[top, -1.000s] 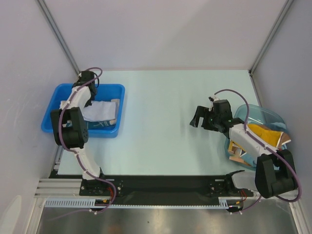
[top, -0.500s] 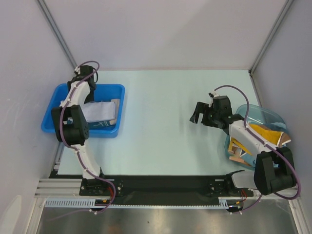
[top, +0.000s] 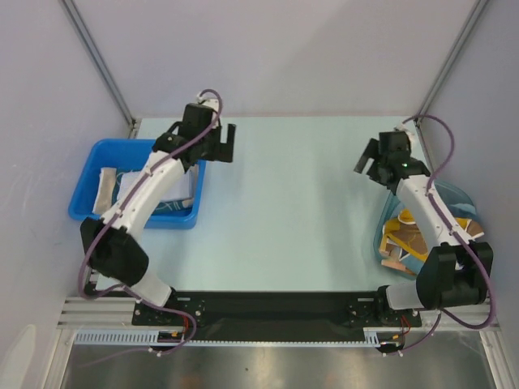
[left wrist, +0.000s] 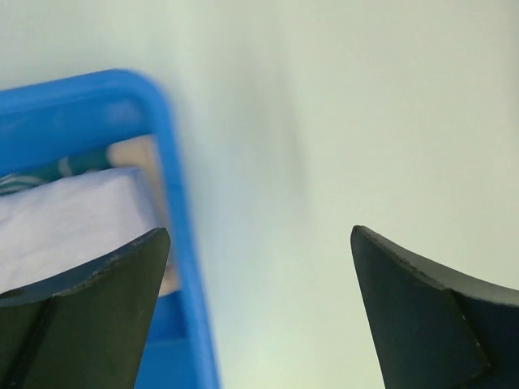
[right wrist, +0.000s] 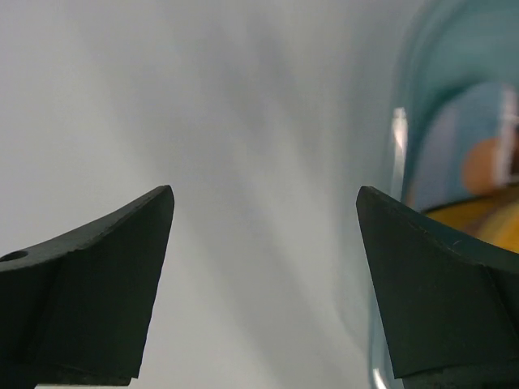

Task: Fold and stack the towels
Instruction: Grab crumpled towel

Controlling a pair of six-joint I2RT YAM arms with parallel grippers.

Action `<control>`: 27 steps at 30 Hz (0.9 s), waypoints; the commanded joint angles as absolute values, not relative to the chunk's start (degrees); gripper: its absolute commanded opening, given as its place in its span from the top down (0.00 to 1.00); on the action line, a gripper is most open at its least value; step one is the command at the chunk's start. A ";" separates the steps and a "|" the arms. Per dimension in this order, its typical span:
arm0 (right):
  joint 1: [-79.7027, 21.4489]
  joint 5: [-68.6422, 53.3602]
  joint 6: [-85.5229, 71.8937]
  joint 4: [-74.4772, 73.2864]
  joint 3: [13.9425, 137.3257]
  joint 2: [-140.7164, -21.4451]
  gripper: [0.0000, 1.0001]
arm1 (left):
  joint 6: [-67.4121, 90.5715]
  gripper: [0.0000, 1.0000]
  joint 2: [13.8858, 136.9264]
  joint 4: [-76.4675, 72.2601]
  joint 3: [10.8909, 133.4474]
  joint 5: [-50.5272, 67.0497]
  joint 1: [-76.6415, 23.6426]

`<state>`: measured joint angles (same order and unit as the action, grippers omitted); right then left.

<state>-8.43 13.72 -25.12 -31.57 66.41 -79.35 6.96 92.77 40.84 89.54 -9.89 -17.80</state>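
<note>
- Fingers (left wrist: 89, 300) of the left gripper (top: 217, 146) stand wide apart with nothing between them. They hang over the pale table (top: 284, 203), just beside the right wall of the blue bin (top: 79, 207).
- Inside that bin lies a folded lavender-white towel (left wrist: 65, 223), its edge close to the bin's wall. A bit of a teal towel (left wrist: 81, 164) shows beside it. In the top view a tan strip of cloth (top: 105, 183) lies toward the bin's left end.
- Over the table near its far right corner hangs the right gripper (top: 366, 159), its fingers (right wrist: 89, 284) also spread apart and holding nothing.
- Just to the right of that gripper sits a clear bluish tub (top: 456, 193).
- Orange and brown towels (top: 409, 235) lie heaped loosely in the tub, not folded. The right wrist view shows orange cloth blurred through the tub's wall.
</note>
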 commanded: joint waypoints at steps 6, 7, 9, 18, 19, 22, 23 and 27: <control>8.77 29.88 -37.14 -40.68 65.22 -80.25 0.08 | 14.31 0.00 72.61 25.60 76.49 4.03 -25.40; 13.14 27.71 -38.92 -41.22 64.34 -79.72 0.09 | 14.24 0.00 72.25 25.84 76.20 5.70 -25.23; 16.51 25.32 -45.05 -42.53 63.64 -79.37 0.12 | 14.06 0.00 73.03 28.55 76.99 6.94 -25.22; 24.43 21.28 -52.30 -39.91 60.12 -81.82 0.13 | 13.36 0.00 74.36 29.71 75.59 10.46 -25.40; 25.04 20.49 -52.38 -39.38 59.68 -82.17 0.13 | 13.45 0.01 74.27 29.71 75.41 10.46 -25.49; 26.63 19.07 -52.64 -38.94 58.36 -83.84 0.13 | 14.15 0.03 74.27 29.53 74.80 10.20 -25.49; 26.98 18.99 -52.99 -38.59 57.92 -84.11 0.13 | 14.59 0.05 74.35 29.71 74.71 9.76 -25.49; 27.86 17.40 -50.81 -36.56 57.30 -83.94 0.44 | 14.85 0.09 74.00 30.41 74.45 7.04 -25.49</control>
<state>27.35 18.41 -50.52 -39.62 56.99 -84.64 13.58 75.33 30.98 74.76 8.14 -25.50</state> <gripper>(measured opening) 0.682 0.915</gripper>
